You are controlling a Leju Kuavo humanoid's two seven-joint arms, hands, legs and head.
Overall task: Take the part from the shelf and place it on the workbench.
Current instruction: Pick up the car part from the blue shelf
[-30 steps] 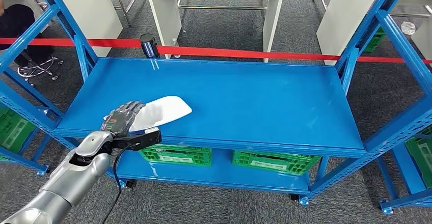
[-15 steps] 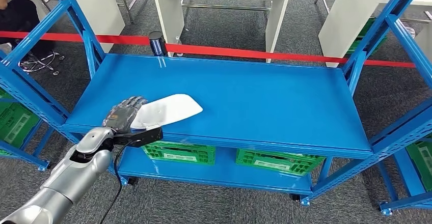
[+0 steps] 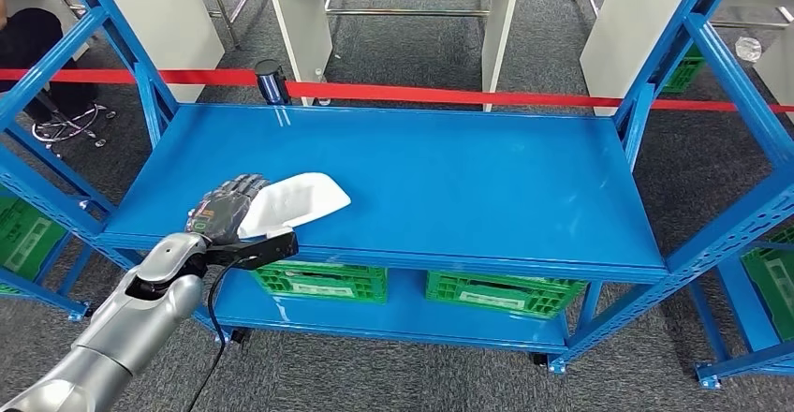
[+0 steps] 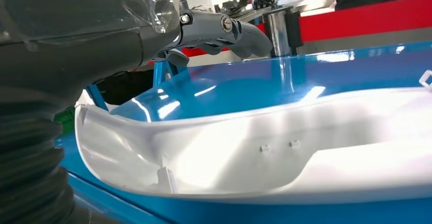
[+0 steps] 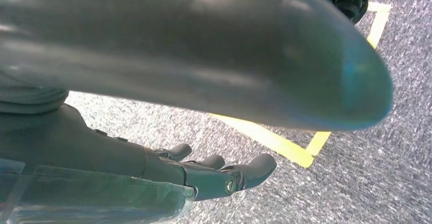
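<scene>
The white curved plastic part (image 3: 301, 200) lies on the blue shelf's upper deck (image 3: 449, 183), near its front left corner. My left hand (image 3: 221, 210) is at the part's left end, with the dark fingers (image 3: 245, 185) reaching along its far side. In the left wrist view the part (image 4: 285, 147) rests on the deck right against the palm. The fingers (image 4: 224, 28) stretch above its rim, and a strip of blue deck shows between them and the part. My right hand (image 5: 204, 175) hangs over the grey carpet with its fingers spread, holding nothing.
Blue uprights (image 3: 154, 103) frame the shelf on both sides. Green crates (image 3: 328, 283) sit on the lower deck. Behind the shelf runs a red barrier tape (image 3: 449, 96) with a black post (image 3: 271, 81); white tables (image 3: 403, 0) stand beyond it.
The whole picture swayed to the side and back, so the camera moved. My left hand stays at the part's left end, a little closer against it.
</scene>
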